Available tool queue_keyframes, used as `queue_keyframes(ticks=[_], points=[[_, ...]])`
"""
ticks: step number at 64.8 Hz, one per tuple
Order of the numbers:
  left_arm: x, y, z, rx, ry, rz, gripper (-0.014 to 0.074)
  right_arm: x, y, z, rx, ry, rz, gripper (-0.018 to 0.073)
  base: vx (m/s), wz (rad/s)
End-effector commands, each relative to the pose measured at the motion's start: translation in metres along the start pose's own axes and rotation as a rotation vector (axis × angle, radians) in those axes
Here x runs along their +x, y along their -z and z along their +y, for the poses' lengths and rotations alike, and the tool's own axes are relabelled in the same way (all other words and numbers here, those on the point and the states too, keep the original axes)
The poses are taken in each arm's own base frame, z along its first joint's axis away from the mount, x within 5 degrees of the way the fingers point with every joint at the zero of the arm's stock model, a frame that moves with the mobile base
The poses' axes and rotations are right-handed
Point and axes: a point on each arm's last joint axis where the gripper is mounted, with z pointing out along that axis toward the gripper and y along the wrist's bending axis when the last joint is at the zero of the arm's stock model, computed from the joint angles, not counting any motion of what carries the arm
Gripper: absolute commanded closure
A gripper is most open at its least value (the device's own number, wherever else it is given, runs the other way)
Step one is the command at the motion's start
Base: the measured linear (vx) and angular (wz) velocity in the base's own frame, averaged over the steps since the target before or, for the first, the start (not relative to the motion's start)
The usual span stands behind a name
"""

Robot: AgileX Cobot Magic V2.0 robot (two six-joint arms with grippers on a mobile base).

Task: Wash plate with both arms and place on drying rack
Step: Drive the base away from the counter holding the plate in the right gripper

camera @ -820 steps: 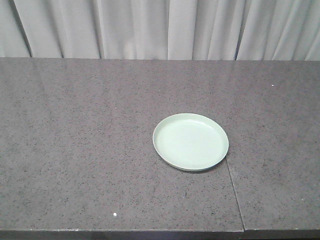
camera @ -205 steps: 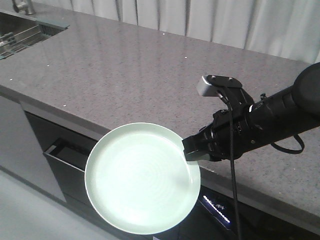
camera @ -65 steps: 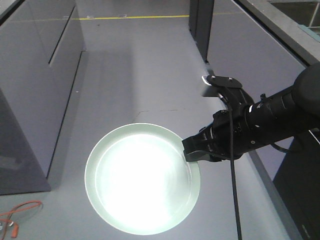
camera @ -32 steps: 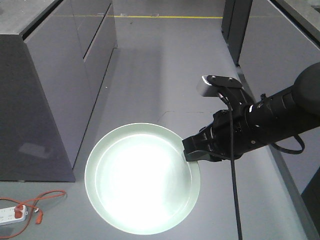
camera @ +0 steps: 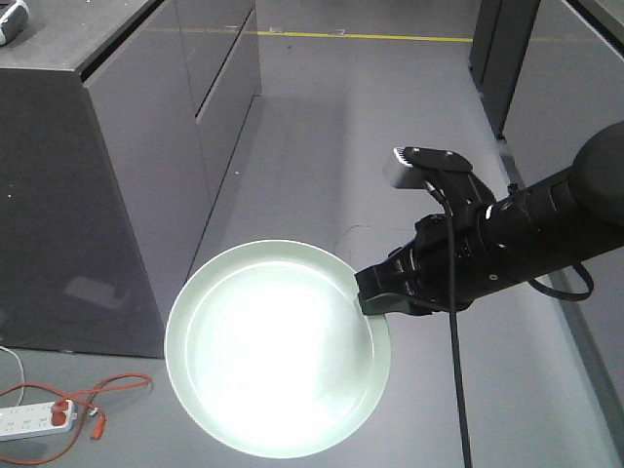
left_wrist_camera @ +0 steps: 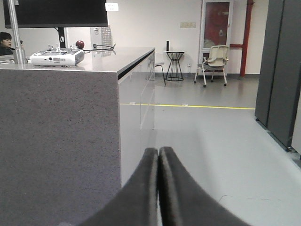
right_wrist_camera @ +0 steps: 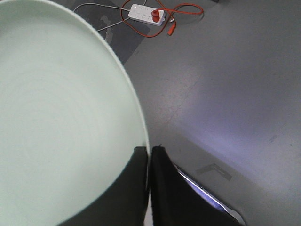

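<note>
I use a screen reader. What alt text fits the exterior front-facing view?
The right gripper pinches the rim of a pale green plate, held over a grey floor. A grey cabinet stands left, a white power strip on the floor beside it.

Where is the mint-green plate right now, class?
In the front view the plate sits low and left of centre, over the grey floor, its right rim clamped in the jaws of the right arm; a white power strip lies to its left.
</note>
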Motion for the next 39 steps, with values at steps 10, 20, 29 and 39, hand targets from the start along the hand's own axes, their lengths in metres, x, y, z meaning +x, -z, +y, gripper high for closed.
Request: queue_keyframes(ticks=[10, 20, 29, 39], points=[[-0.0174, 0.0028, -0.001, 0.01, 0.006, -0.116, 0.0603, -0.0081, 0.0169, 0.0103, -0.024, 0.011, -0.091, 0.0561, 0.11, 0.07], [-0.0174, 0.0028, -0.001, 0.01, 0.006, -0.116, 0.0603, -0.0081, 0.0169, 0.0103, -0.024, 0.011, -0.091, 0.0561, 0.12, 0.02], [-0.0174, 0.0028, -0.001, 0.01, 0.006, -0.116, 0.0603, -0.0081, 0.0169, 0.0104, -0.025, 0.011, -0.09, 0.0561, 0.13, 0.0], [-0.0174, 0.0028, -0.001, 0.01, 0.006, -0.116, 0.0603, -0.0081, 0.0169, 0.0104, -0.025, 0.011, -0.09, 0.0561, 0.13, -0.02]])
